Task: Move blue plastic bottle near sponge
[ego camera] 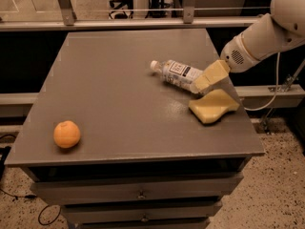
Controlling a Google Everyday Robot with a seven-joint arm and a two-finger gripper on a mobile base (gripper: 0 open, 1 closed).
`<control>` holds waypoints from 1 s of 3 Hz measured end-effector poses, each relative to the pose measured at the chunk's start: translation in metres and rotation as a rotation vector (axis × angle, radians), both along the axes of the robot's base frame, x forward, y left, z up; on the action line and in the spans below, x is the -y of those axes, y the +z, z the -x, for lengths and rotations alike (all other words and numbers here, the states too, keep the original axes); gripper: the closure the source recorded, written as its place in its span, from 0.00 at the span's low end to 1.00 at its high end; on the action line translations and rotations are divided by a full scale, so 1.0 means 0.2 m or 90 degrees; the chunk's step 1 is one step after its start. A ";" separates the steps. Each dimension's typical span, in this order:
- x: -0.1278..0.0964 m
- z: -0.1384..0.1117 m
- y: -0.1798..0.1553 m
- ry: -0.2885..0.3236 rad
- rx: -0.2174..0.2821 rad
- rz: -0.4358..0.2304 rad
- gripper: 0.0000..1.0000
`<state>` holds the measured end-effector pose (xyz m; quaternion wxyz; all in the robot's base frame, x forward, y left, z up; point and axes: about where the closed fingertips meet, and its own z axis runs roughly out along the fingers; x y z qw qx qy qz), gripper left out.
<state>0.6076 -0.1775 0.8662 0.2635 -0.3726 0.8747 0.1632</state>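
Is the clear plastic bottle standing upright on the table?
No, the clear plastic bottle lies on its side, the gripper at its base end, near the pale yellow sponge.

The arm (pixel 267 32) is white, smooth and rounded, with a round perforated grille (pixel 235 57) at its wrist. Its pale yellow pincer (pixel 202 84) is above the table (pixel 119 104), near its right edge. A thin pale cable (pixel 277 75) hangs from the arm.

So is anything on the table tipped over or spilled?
The blue plastic bottle lies on its side, cap on, with no spill visible. The gripper is at its bottom end, just above the sponge. Nothing else looks odd.
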 end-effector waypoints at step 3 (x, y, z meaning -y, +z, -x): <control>0.15 -0.05 0.14 0.012 0.049 -0.045 0.00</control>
